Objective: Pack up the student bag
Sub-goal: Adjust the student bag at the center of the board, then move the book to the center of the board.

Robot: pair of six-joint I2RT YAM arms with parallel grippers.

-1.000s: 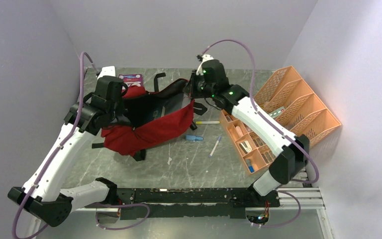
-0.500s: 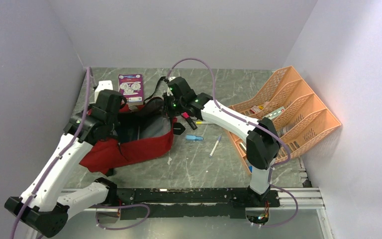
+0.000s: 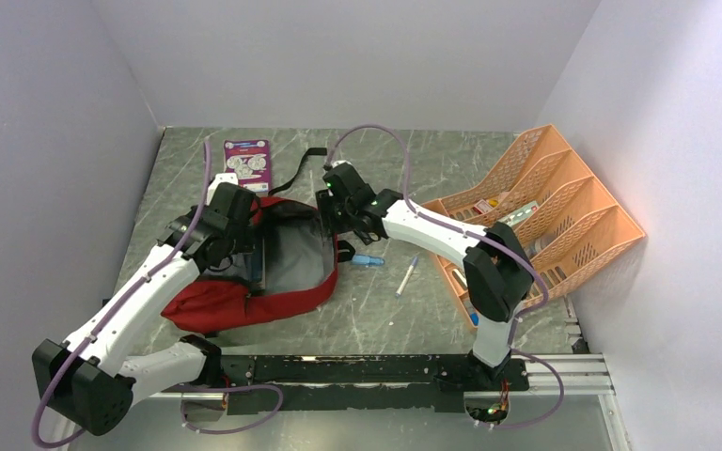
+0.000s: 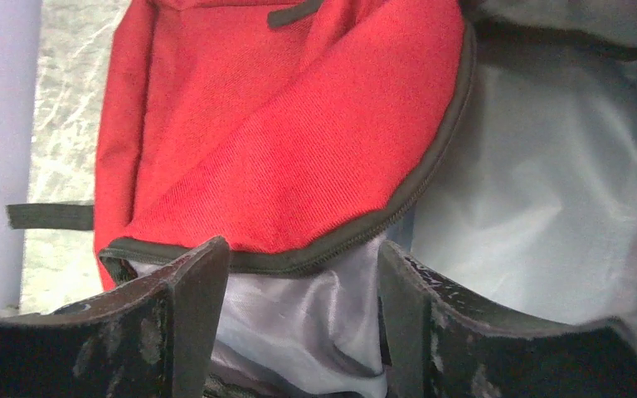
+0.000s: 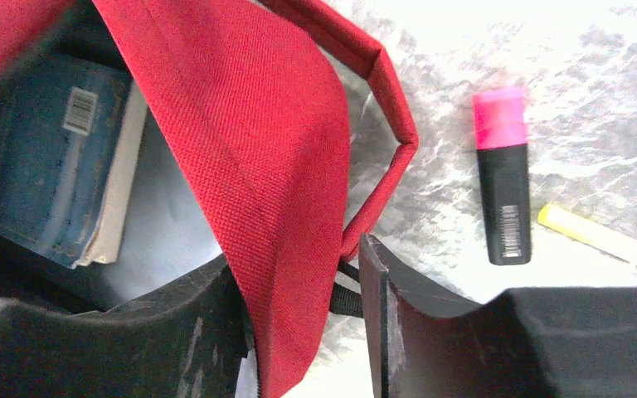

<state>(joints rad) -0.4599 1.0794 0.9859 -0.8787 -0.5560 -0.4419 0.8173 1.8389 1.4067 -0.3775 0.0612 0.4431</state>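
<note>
Top view, student bag [image 3: 287, 282]: lay on the table [image 3: 385, 315] left of centre, mouth wide open, grey lining showing.
Top view, left gripper [image 3: 243, 246]: sat at the left rim of the mouth.
Top view, right gripper [image 3: 327, 214]: sat at the far-right rim, beside the black straps.
Top view, loose things: purple booklet [image 3: 247, 162] beyond the bag; blue item [image 3: 368, 260] and white pen [image 3: 407, 278] between the bag and the orange desk organiser [image 3: 545, 216], clear of the mouth.
Left wrist view, grip: fingers [image 4: 195, 290] wide apart and still opening, zipper rim and bunched lining loose in the gap; judged not pinched on the fabric.
Right wrist view, grip: fingers [image 5: 381, 307] opening about a fold of the red flap, a strap against the outer one; judged to be letting go likewise.
Right wrist view, contents: blue-covered book [image 5: 50, 157] already inside, against the lining.
Right wrist view, outside: pink highlighter [image 5: 502, 178] and yellow pen [image 5: 605, 240] on the stone just beside the flap.
Step in hand: probably spreading the mouth for loading, packing partly done.
Next move: would call for one gripper to fetch a loose item while the other took hold of the rim.
In the way: soft flap likely to sag over the opening once released; thin pens lying flat, awkward to pinch; right arm stretched over the nearest items.
</note>
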